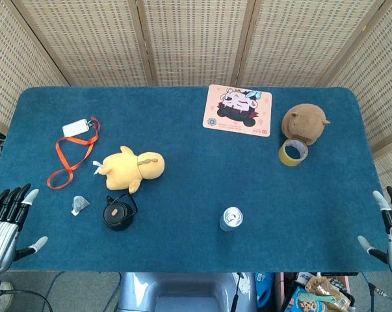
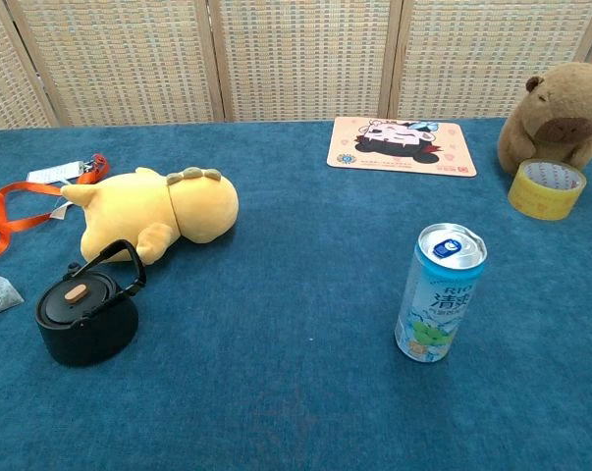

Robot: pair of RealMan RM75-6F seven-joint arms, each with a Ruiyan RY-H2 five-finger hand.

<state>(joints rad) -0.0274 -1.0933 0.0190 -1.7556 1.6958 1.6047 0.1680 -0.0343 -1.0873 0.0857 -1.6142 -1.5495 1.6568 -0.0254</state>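
Both hands are open and empty: left hand nearest the light, crinkly packet; pinch its edge. Right hand is idle.

Blue table: yellow plush, black kettle, can, tape roll.
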